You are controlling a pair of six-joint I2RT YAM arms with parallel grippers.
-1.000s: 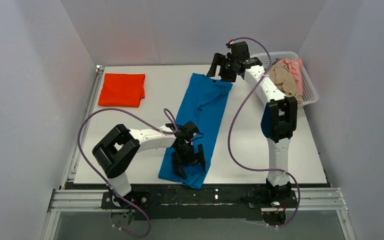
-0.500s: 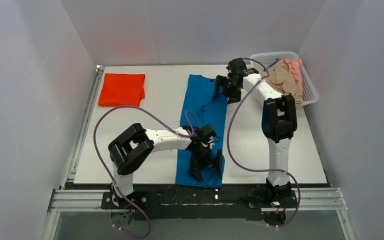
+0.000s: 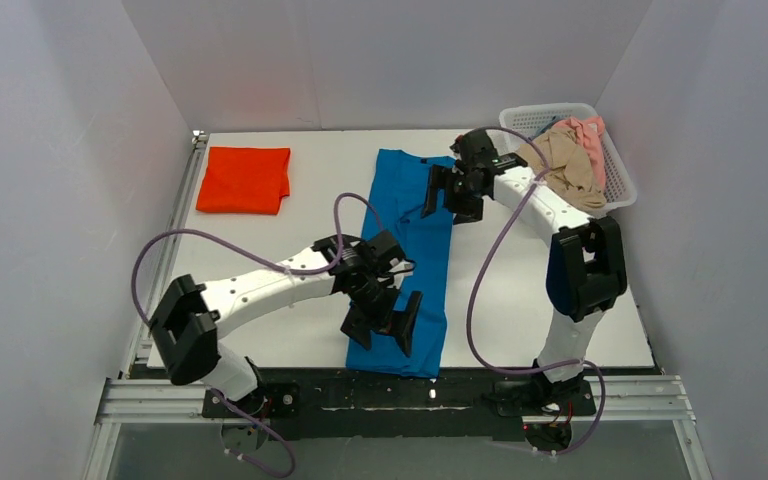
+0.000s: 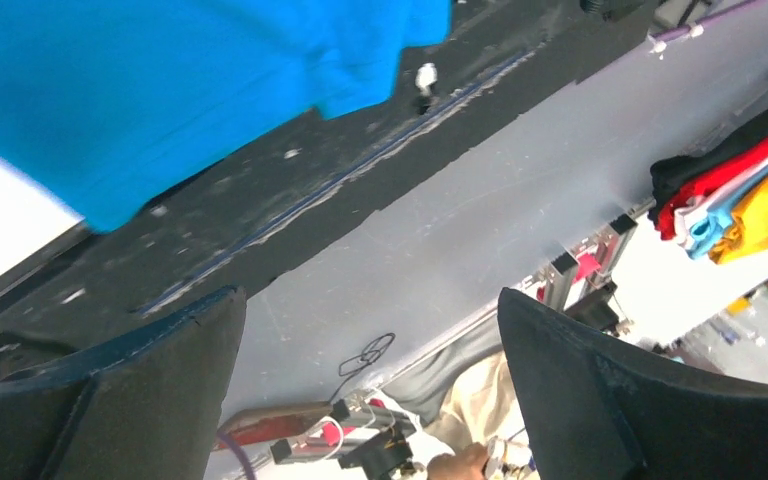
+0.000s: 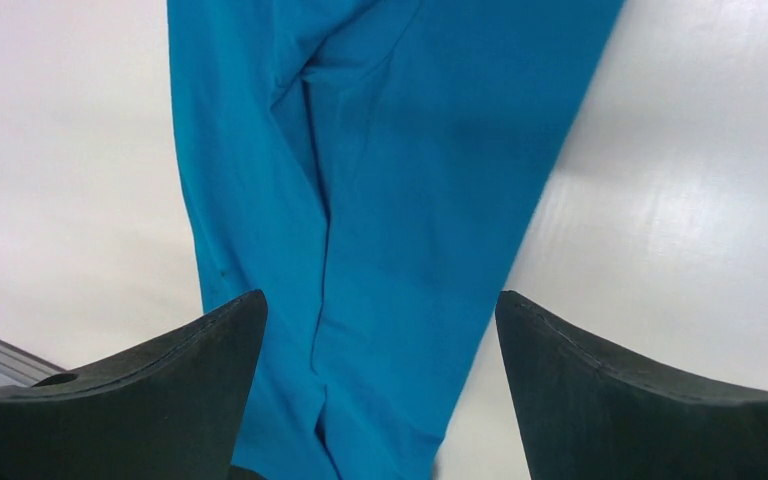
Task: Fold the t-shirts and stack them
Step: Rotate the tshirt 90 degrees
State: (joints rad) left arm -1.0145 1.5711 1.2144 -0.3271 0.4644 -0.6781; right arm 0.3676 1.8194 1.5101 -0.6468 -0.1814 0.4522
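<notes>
- Four shirts: blue shirt (image 3: 405, 250) on desk (image 3: 290, 240) centre, orange shirt (image 3: 244, 179) far left, beige shirt (image 3: 565, 165) and pink shirt (image 3: 588, 135) in basket (image 3: 615, 185)
- Left tool (image 3: 381, 327), right tool (image 3: 449, 196): both open, holding nothing
- Only the left wrist view shows a coloured cloth pile (image 4: 750, 190)

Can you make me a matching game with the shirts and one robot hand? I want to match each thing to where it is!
Things:
1. blue shirt
2. orange shirt
3. beige shirt
4. left gripper

Places:
A. in the white basket
B. folded, at the far left of the table
C. open, over the blue shirt's near end
D. laid long down the middle

Pairs: 1-D, 2-B, 3-A, 4-C
</notes>
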